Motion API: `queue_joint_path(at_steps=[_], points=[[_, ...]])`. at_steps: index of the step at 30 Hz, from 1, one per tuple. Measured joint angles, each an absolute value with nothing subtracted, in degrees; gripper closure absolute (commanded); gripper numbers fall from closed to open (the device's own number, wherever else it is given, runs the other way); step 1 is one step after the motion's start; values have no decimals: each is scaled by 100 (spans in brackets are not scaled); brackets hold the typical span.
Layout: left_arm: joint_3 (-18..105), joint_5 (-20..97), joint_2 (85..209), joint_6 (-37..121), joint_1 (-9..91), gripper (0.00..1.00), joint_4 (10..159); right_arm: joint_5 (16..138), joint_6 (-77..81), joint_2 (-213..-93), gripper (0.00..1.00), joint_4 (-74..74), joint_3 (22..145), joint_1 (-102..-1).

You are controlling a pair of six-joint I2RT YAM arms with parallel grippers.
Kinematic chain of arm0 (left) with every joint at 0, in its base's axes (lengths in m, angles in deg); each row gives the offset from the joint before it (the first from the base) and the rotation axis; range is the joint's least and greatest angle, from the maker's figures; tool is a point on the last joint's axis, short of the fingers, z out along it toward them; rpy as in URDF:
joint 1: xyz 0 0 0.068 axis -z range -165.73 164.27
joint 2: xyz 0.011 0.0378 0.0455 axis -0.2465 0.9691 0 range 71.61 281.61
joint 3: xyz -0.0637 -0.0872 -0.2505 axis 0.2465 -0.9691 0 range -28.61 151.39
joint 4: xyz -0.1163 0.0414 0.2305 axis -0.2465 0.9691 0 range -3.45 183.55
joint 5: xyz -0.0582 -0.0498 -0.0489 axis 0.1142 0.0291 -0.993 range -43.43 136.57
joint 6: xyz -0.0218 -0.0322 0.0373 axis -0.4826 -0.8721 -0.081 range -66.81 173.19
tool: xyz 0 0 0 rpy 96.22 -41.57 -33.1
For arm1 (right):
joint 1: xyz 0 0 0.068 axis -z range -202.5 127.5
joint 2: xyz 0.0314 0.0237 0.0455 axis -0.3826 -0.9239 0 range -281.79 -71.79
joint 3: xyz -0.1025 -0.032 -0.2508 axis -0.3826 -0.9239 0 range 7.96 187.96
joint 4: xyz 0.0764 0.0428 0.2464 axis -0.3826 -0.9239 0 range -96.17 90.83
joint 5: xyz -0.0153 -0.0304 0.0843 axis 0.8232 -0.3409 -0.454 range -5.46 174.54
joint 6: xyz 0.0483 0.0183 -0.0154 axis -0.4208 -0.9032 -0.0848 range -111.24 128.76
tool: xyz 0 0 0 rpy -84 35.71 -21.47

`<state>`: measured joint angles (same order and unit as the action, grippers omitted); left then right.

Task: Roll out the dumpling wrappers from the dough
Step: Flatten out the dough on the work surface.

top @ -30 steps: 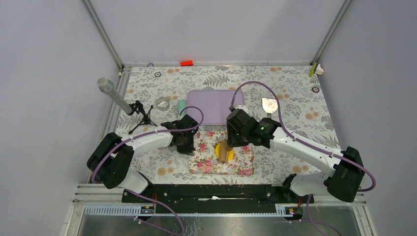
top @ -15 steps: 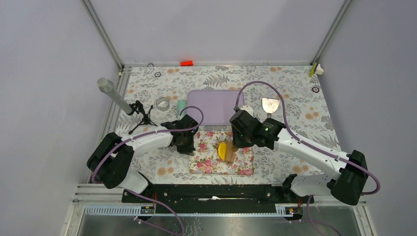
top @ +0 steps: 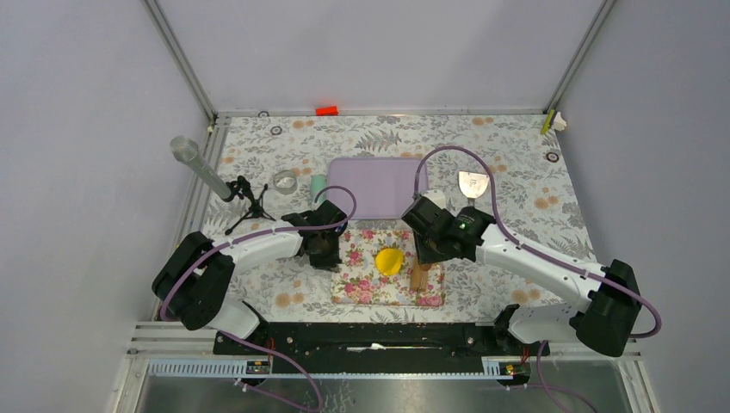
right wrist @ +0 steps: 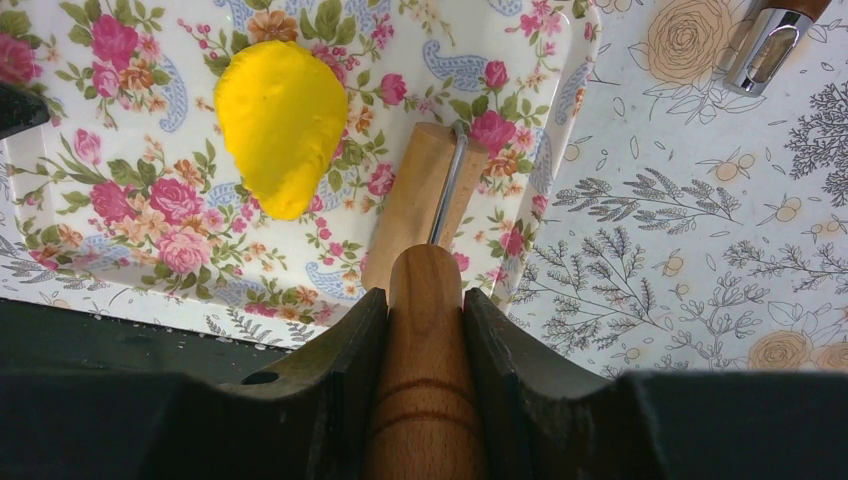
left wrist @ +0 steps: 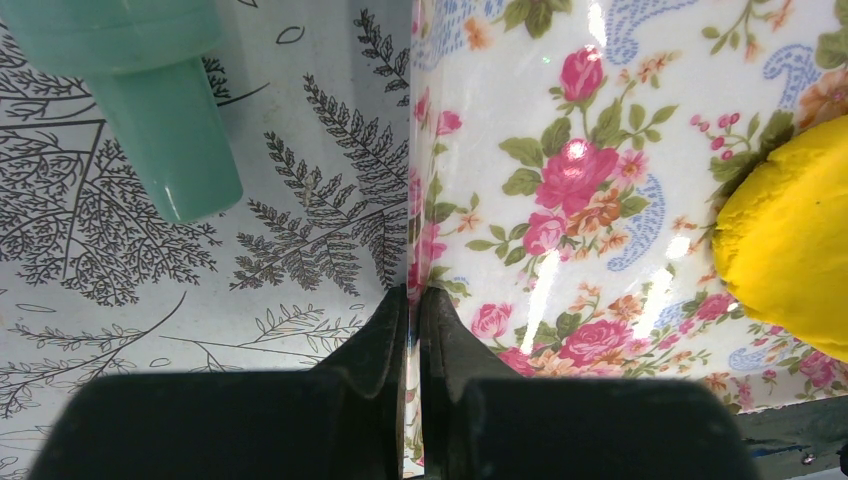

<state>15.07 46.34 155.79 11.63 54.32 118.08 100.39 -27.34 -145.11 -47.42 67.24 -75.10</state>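
Moved: roller (right wrist: 415,205) off dough (right wrist: 280,115), to right side of tray (right wrist: 150,200); right end effector (right wrist: 425,300) clasped roller handle; left end effector (left wrist: 413,300) pinched tray's left rim, jaws nearly together.

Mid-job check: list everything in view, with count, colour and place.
dough: one, bright yellow, flattened lump on the floral tray
floral tray: one, white with pink roses, between the arms
roller: one, wooden, at the tray's right side
board: one, lilac, beyond the tray
cylinder: one, teal, left of the board
ring: one, clear, left of the cylinder
scraper: one, silvery, right of the board
microphone: one, grey, black tripod, far left
block: one, red, far edge
left gripper: shut on the tray's left rim
right gripper: shut on the roller's handle
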Motion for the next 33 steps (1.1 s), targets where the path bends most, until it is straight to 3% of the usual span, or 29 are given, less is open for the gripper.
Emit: queue_joint_path(at_steps=[8,19,33], points=[[1507,4634,15579,1163,5432,100,11806,10129,-2673,-14601,100,-5026,6910,-7510],[1507,4634,15579,1163,5432,100,11806,9970,-2572,-14616,100,-5104,8121,-7523],[1507,4634,15577,1163,5432,100,11806,9801,-2179,-15254,100,-4517,7634,-7575]])
